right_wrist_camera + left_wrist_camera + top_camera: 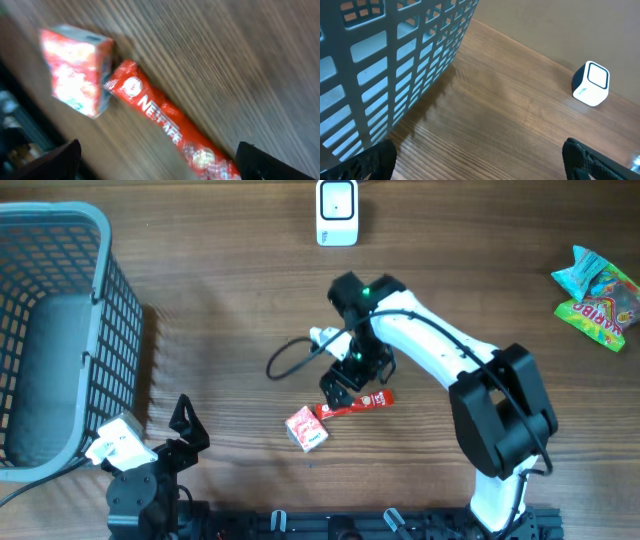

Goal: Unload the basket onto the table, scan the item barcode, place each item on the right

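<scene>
A red Nescafe stick packet [356, 404] [165, 125] lies flat on the wooden table. One end of it touches a small red and white box [306, 428] [75, 70]. My right gripper [350, 388] [160, 170] hovers just over the packet, open, with the packet's lower end between its fingers and nothing held. The white barcode scanner [337, 212] [591, 83] stands at the table's far edge. At the near left, beside the basket, my left gripper [186, 430] [480, 167] is open and empty.
A grey plastic basket [60, 330] [395, 60] fills the left side. Two colourful snack bags [600, 295] lie at the far right. A black cable [295, 355] loops beside the right wrist.
</scene>
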Motion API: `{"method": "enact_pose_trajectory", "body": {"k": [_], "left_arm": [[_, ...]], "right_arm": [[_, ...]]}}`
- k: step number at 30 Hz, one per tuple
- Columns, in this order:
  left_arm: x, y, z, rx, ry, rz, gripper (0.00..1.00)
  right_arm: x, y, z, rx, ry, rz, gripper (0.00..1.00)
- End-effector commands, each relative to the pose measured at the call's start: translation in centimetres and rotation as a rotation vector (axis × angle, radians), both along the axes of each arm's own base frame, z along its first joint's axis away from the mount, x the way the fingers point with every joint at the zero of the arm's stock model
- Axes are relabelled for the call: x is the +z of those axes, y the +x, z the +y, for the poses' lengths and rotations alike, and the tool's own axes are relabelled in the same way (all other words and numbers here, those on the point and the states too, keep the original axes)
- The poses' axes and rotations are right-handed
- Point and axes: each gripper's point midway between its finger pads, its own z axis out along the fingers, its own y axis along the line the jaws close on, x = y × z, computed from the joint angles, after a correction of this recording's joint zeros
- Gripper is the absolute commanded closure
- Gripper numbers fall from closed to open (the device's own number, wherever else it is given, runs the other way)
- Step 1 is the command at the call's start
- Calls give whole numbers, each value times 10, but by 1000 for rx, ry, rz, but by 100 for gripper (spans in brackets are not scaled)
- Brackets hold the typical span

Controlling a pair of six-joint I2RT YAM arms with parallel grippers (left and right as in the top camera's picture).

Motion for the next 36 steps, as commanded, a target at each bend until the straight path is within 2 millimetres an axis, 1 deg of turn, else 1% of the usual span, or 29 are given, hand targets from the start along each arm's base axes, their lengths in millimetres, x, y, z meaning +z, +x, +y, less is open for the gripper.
{"method": "enact_pose_trajectory", "body": {"k": [1,2,3,4,5,6,7,8,9,10,12,13,15,17,18,19,20,22,23,25,26,28,30,32,33,34,35,36], "left_arm": [[0,0,1,1,14,-3,0],[0,0,1,1,14,-3,0],[0,0,1,1,14,-3,0],[0,0,1,1,14,-3,0],[0,0,1,1,14,-3,0],[0,0,1,1,14,-3,0],[0,0,1,1,14,-3,0],[0,0,1,1,14,-3,0],[0,0,1,1,14,-3,0],[0,0,1,1,14,-3,0],[0,0,1,1,14,-3,0],[0,0,1,1,14,-3,0],[0,0,1,1,14,-3,0],[0,0,1,1,14,-3,0],[0,0,1,1,14,-3,0],[0,0,1,1,14,-3,0],[0,0,1,1,14,-3,0],[0,0,1,1,14,-3,0],[0,0,1,1,14,-3,0],[0,0,1,1,14,-3,0],[0,0,1,1,14,-3,0],[0,0,1,1,14,-3,0],[0,0,1,1,14,-3,0],[0,0,1,1,14,-3,0],[0,0,1,1,14,-3,0],[0,0,1,1,14,-3,0],[0,0,1,1,14,-3,0],[0,0,1,1,14,-3,0]], "right_arm": [[-28,-22,-9,61,13,29,0],[-37,-21,-7,63,23,6,0],[-45,-15,-12,58,-10,-35,1],[-54,-5,-19,30,-73,-96,0],[-61,2,-27,37,-128,-153,2],[-68,8,-32,37,-164,-199,12],[-72,10,-34,26,-179,-217,22],[-77,7,-37,29,-198,-228,27],[-81,1,-42,37,-218,-222,28],[-86,-8,-49,35,-255,-212,29],[-94,-29,-55,55,-291,-180,26],[-98,-40,-59,77,-310,-161,20],[-98,-44,-56,66,-319,-157,13],[-90,-42,-53,54,-326,-146,7],[-82,-37,-49,50,-329,-144,6],[-68,-28,-41,60,-320,-152,1],[-59,-21,-35,77,-308,-163,0],[-27,3,-17,118,-272,-214,0],[-15,12,-12,133,-266,-238,0],[7,22,-4,137,-250,-257,0],[12,21,-5,146,-253,-252,0],[14,13,-12,168,-275,-218,0],[11,8,-14,172,-286,-205,1],[5,2,-24,181,-327,-191,2],[3,-1,-27,172,-355,-187,6],[3,-2,-30,150,-383,-192,17],[4,-2,-32,112,-407,-193,34],[6,-8,-36,19,-454,-170,73]]}}
